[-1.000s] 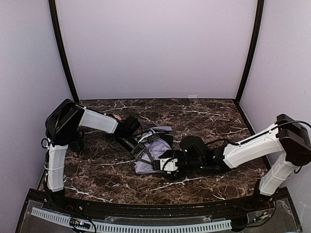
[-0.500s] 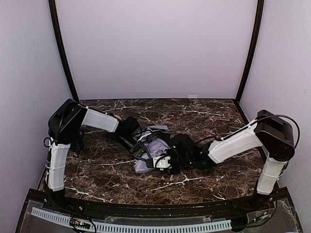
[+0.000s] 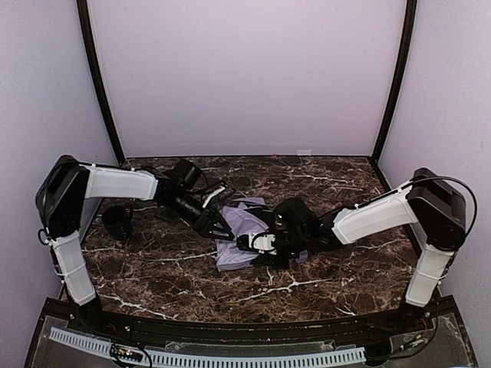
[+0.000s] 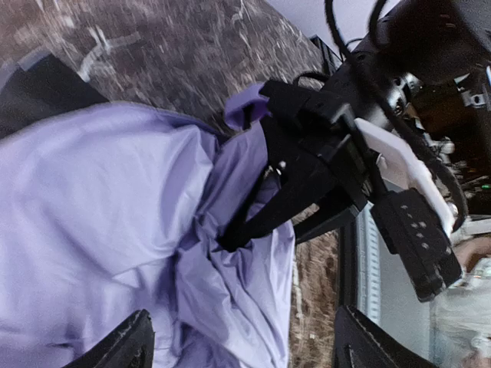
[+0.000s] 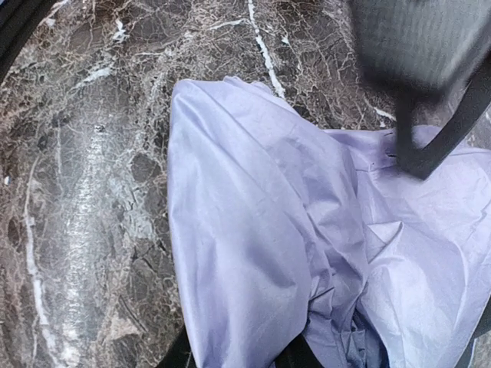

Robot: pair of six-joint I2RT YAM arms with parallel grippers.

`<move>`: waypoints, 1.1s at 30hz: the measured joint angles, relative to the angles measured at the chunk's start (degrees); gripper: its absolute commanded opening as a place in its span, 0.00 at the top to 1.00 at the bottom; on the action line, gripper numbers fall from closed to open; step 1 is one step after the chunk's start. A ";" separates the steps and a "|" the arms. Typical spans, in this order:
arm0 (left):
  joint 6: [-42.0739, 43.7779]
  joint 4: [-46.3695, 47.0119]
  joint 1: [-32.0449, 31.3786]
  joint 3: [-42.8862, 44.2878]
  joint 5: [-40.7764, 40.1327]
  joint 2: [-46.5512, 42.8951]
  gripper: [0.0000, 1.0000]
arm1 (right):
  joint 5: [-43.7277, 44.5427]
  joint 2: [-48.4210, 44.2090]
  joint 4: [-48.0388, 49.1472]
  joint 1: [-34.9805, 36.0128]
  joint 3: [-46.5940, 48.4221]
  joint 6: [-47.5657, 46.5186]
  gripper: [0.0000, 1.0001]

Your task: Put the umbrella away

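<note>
The umbrella (image 3: 244,230) lies folded in the middle of the marble table (image 3: 322,184) as a crumpled heap of pale lavender fabric. My left gripper (image 3: 220,227) is at the heap's left edge. In the left wrist view the left gripper (image 4: 245,345) stands open, its fingertips (image 4: 126,345) wide apart over the umbrella (image 4: 115,222) and holding nothing. My right gripper (image 3: 249,244) comes in from the right and is shut on a fold of the fabric. The right wrist view shows the umbrella (image 5: 253,230) pinched in the right gripper (image 5: 238,356), with the left gripper's black finger over the cloth.
A dark round object (image 3: 116,222) stands near the left wall, behind my left arm. Lilac walls close the table on three sides. A perforated rail (image 3: 230,356) runs along the near edge. In the left wrist view, the right gripper's black fingers (image 4: 307,176) cross the cloth.
My left gripper has opened, let go of the fabric and drawn back up. My right gripper has lowered onto the heap and closed on a fold.
</note>
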 measured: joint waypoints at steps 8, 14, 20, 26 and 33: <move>4.76 18.14 -0.37 -19.02 -14.80 -25.00 0.23 | -12.17 4.20 -12.28 -4.33 8.76 7.28 1.00; 19.41 19.52 -12.07 -27.23 -24.79 -29.86 0.23 | -21.62 10.29 -20.24 -6.56 16.63 11.82 1.00; 28.81 21.46 -19.28 -29.42 -34.40 -28.17 0.12 | -32.48 16.87 -27.63 -9.09 24.11 15.80 1.00; 31.74 22.95 -19.34 -28.76 -42.29 -22.93 0.11 | -38.18 18.64 -31.01 -9.29 25.31 17.79 1.00; 31.30 21.70 -19.76 -24.57 -46.10 -16.41 0.30 | -40.70 19.28 -31.52 -10.34 25.35 21.38 0.95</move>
